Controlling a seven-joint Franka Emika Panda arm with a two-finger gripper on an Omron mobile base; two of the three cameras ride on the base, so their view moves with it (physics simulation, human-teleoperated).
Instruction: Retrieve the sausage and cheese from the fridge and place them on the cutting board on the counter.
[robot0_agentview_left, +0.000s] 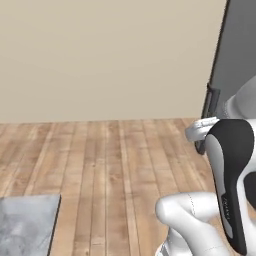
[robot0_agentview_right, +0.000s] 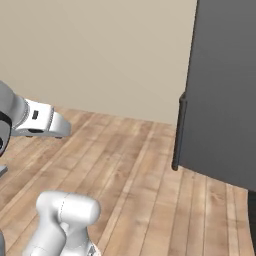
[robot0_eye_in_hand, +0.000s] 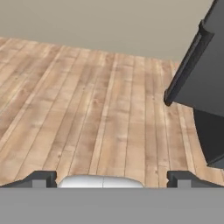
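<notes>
The fridge (robot0_agentview_right: 225, 85) is a tall dark grey slab at the right, with its black vertical handle (robot0_agentview_right: 178, 131) on the near edge. It also stands at the upper right of the left base view as the fridge (robot0_agentview_left: 237, 55), and at the right of the hand view as the fridge (robot0_eye_in_hand: 205, 74). Its inside is hidden, so the sausage and cheese are out of view, as is the cutting board. My gripper (robot0_eye_in_hand: 112, 179) is open and empty, fingertips (robot0_eye_in_hand: 41, 178) wide apart, hanging over bare floor to the left of the handle. A corner of the marble counter (robot0_agentview_left: 25, 227) lies at the lower left of the left base view.
Wooden plank floor (robot0_agentview_left: 110, 160) spreads between the counter corner and the fridge, backed by a plain beige wall (robot0_agentview_left: 100, 55). My own white arm (robot0_agentview_left: 230, 185) rises at the right of the left base view.
</notes>
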